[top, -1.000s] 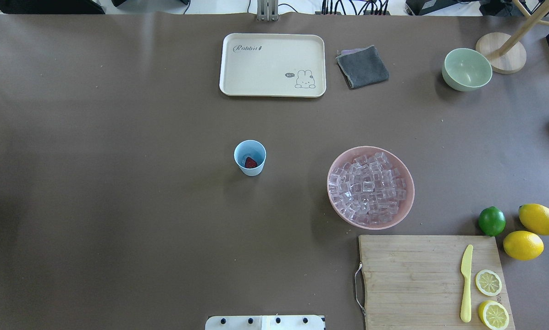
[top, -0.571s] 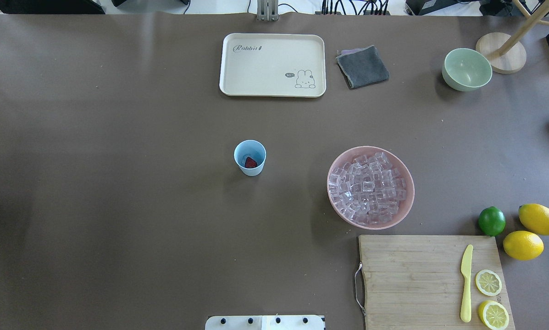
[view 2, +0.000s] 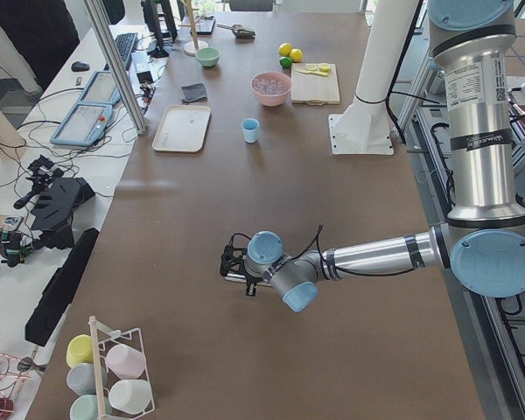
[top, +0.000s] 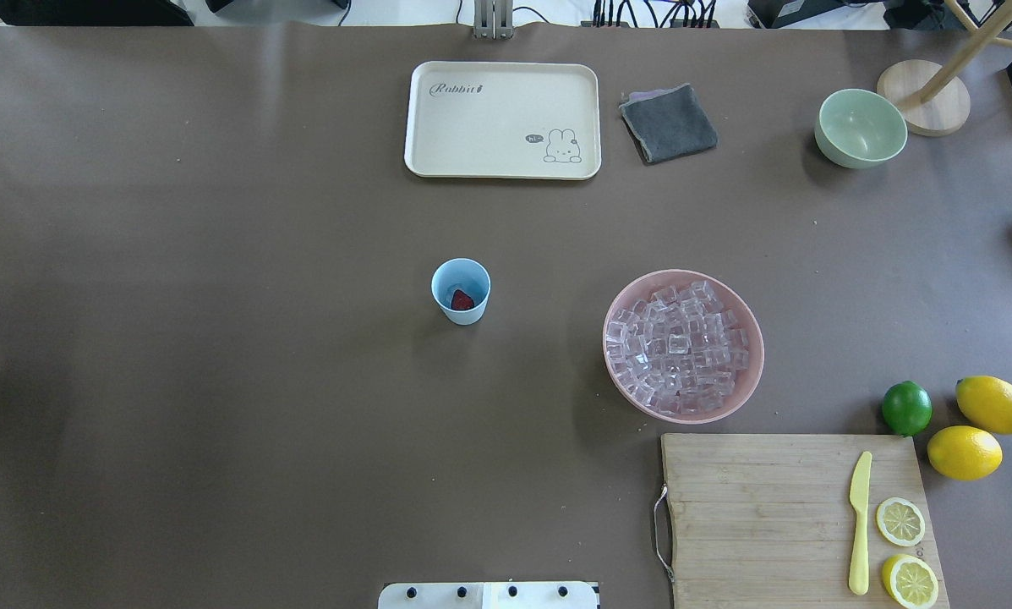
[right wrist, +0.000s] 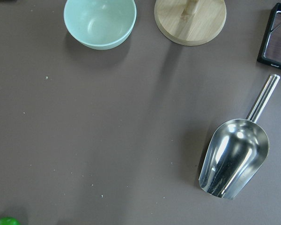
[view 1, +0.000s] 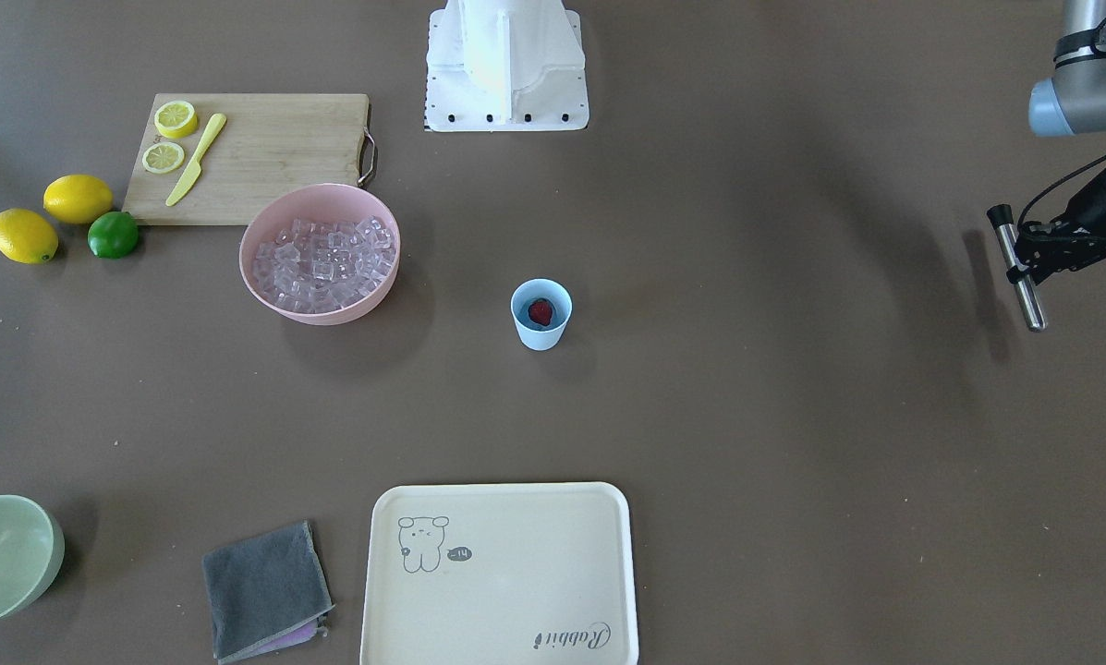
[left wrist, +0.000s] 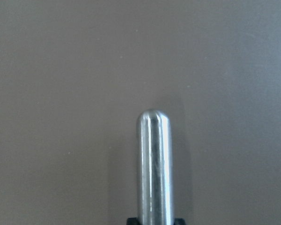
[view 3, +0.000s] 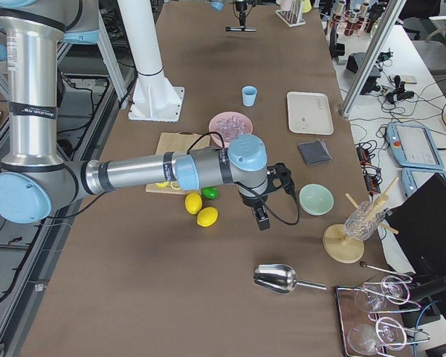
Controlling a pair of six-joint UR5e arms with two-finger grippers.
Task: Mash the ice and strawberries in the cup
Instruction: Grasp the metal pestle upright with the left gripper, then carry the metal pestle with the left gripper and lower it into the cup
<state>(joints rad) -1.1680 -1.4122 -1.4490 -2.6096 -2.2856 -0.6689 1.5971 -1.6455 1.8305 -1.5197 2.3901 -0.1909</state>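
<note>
At the left edge of the top view, the rod [view 1: 1028, 305] in the left pincer [view 1: 1014, 261] has appeared.

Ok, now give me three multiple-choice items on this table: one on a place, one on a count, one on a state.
1. Where is the strawberry?
A. in the pink bowl
B. on the tray
C. in the light-blue cup

2. How many whole lemons lie beside the lime?
A. two
B. one
C. four

3. The left gripper is:
A. open and empty
B. shut on a metal muddler
C. shut on the yellow knife

Answers:
1. C, the overhead view shows the red fruit down inside the cup.
2. A, two uncut lemons lie next to the lime, off the board.
3. B, the front-facing view shows the rod clamped in it, and the rod juts into the left wrist view.
</note>
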